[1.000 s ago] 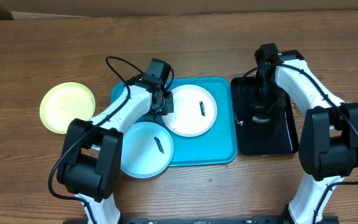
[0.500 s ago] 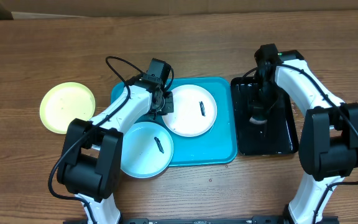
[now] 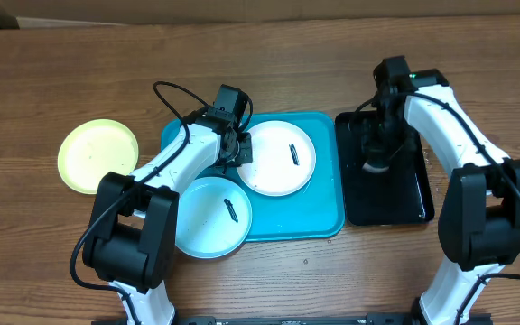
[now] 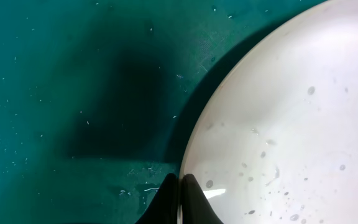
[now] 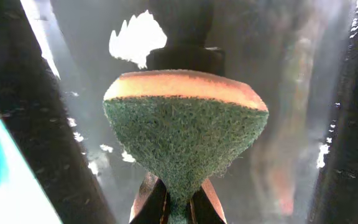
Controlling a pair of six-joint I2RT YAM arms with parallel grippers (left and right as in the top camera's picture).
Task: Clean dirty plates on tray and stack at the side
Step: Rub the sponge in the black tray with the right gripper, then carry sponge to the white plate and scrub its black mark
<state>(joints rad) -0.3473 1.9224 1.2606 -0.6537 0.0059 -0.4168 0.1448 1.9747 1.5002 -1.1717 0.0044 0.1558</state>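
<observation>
The turquoise tray [image 3: 319, 217] holds the white plate [image 3: 273, 167] with a dark smear. The pale blue plate [image 3: 208, 221] with a smear overlaps the tray's front left corner. The yellow-green plate [image 3: 97, 155] lies on the table to the left. My left gripper [image 3: 235, 152] is shut on the white plate's left rim, and the left wrist view shows it [image 4: 180, 186] pinching the rim of the white plate [image 4: 291, 124] over the tray [image 4: 73, 81]. My right gripper [image 3: 376, 164] is shut on a green and orange sponge [image 5: 185, 124], held above the black tray [image 3: 404, 203].
The glossy black tray stands right of the turquoise tray, almost touching it. Wooden table all round; cardboard along the far edge. A black cable loops over the left arm [image 3: 165, 90].
My right gripper has moved with the sponge toward the far end of the black tray and looks a little higher. The left arm and the plates have not moved.
</observation>
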